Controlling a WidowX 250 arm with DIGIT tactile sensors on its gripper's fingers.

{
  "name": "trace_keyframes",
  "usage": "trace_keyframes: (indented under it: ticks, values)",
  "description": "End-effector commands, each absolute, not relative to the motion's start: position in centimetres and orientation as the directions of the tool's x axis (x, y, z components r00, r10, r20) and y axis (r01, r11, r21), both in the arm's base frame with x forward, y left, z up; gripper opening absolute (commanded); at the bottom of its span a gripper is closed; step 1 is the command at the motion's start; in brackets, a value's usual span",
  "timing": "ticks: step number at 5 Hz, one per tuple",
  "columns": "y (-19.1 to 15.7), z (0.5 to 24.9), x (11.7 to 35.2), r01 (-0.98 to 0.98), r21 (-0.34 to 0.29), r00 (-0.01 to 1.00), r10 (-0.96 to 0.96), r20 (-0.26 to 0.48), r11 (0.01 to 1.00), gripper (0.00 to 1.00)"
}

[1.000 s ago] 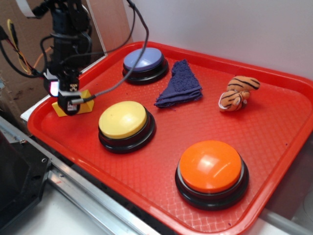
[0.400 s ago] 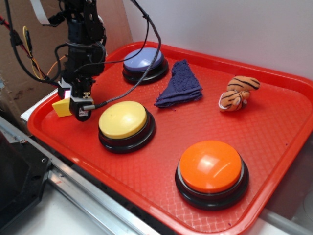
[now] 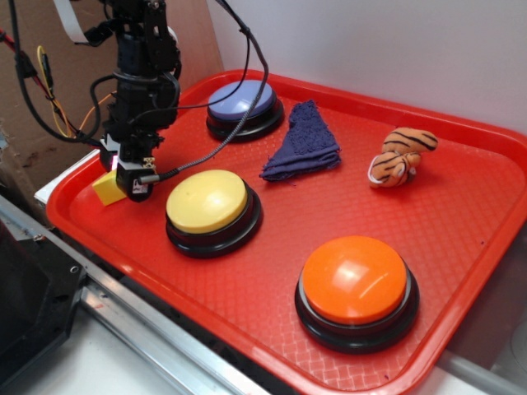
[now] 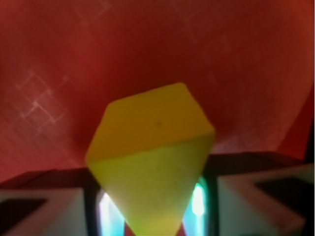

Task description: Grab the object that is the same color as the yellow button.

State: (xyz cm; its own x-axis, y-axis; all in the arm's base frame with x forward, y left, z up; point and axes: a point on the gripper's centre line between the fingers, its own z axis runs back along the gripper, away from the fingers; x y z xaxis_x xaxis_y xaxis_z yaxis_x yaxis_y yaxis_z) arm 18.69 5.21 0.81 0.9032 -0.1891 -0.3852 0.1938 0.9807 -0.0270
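Note:
The small yellow wedge block (image 3: 106, 188) sits at the tray's left edge, partly hidden behind my gripper (image 3: 132, 179). In the wrist view the block (image 4: 152, 147) fills the space between my two fingers, which press on its sides over the red tray floor; my gripper (image 4: 153, 199) is shut on it. The exterior view does not show whether the block is off the tray. The pale-yellow domed button (image 3: 206, 200) on its black base stands just right of the gripper, apart from it.
The red tray (image 3: 288, 222) also holds a blue-purple button (image 3: 241, 100) at the back, a folded dark blue cloth (image 3: 303, 144), a small tiger toy (image 3: 399, 156) and an orange button (image 3: 354, 278) at the front right. Cardboard and cables stand behind the arm.
The gripper has shifted a little right over the block and closed on it. The block lies much as before, partly hidden behind the fingers.

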Motion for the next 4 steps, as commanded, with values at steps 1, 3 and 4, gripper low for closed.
trace_keyframes:
  ticks: [1,3,4]
  values:
    - [4.1,7.7,18.6,0.077,0.009,0.979,-0.073,-0.191,0.997,0.00]
    - [2.3,17.0,18.1,-0.011,-0.102,1.000,0.012,0.015,0.995,0.00]
    - [2.3,21.0,17.8,-0.099,-0.086,0.993,0.104,0.060,0.991,0.00]
